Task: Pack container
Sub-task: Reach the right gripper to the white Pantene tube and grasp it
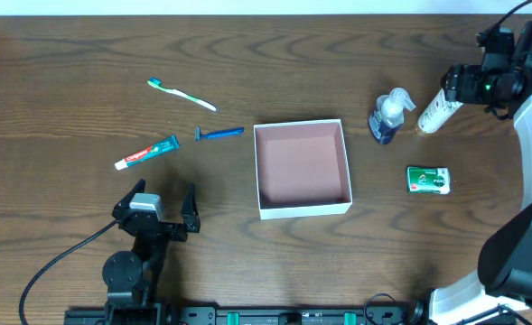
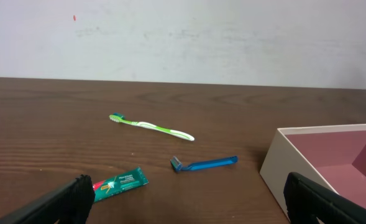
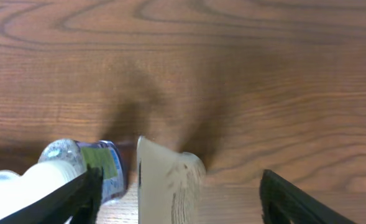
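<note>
The container (image 1: pixel 306 209), a shallow white-walled box with a pink-brown inside, sits lidless and empty mid-table; its corner (image 2: pixel 282 162) shows in the left wrist view. My right gripper (image 1: pixel 453 86) is at the far right, its jaws open astride the top end of a cream-white tube (image 1: pixel 433 115). In the right wrist view the tube (image 3: pixel 170 186) stands between the fingers, with a gap on its right side. My left gripper (image 1: pixel 162 197) hangs open and empty near the front left, the right gripper (image 3: pixel 181 180) far from it.
Left of the box lie a green-white toothbrush (image 1: pixel 182 93), a blue razor (image 1: pixel 220 134) and a toothpaste tube (image 1: pixel 148 153). A spray bottle (image 1: pixel 387 116) stands just left of the cream tube. A small green packet (image 1: pixel 427 180) lies right of the box.
</note>
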Action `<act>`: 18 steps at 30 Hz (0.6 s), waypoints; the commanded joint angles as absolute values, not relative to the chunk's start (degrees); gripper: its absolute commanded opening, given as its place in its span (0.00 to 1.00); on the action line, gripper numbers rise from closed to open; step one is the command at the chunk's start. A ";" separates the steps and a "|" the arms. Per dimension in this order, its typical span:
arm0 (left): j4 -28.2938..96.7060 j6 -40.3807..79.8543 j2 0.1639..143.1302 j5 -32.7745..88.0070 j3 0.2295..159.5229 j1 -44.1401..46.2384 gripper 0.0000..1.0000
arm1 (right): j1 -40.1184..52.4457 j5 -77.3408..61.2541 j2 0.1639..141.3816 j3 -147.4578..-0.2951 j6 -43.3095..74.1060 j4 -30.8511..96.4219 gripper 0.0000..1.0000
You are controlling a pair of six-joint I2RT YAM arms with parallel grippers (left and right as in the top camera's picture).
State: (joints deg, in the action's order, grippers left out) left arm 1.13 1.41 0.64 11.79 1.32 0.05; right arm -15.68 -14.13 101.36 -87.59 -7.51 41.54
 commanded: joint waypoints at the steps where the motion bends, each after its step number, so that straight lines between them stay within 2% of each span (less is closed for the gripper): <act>1: 2.94 0.67 0.64 12.53 0.23 -0.21 0.98 | -16.12 -16.53 102.02 -88.27 -7.22 40.97 0.72; 3: 2.94 0.67 0.64 12.53 0.23 -0.21 0.98 | -16.12 -16.56 102.04 -88.27 -7.38 40.84 0.65; 5: 2.94 0.67 0.64 12.53 0.23 -0.21 0.98 | -16.10 -16.58 102.02 -88.27 -7.35 40.71 0.55; 6: 2.94 0.67 0.64 12.53 0.23 -0.21 0.98 | -16.05 -16.58 102.04 -88.27 -7.33 40.82 0.46; 12: 2.94 0.67 0.64 12.53 0.23 -0.21 0.98 | -15.75 -16.53 102.04 -88.27 -7.33 41.74 0.13; 15: 2.94 0.67 0.64 12.53 0.23 -0.21 0.98 | -15.68 -16.53 102.17 -88.27 -7.33 42.28 0.02; 18: 2.94 0.67 0.64 12.53 0.23 -0.21 0.98 | -15.68 -16.51 102.37 -88.25 -7.33 42.89 0.01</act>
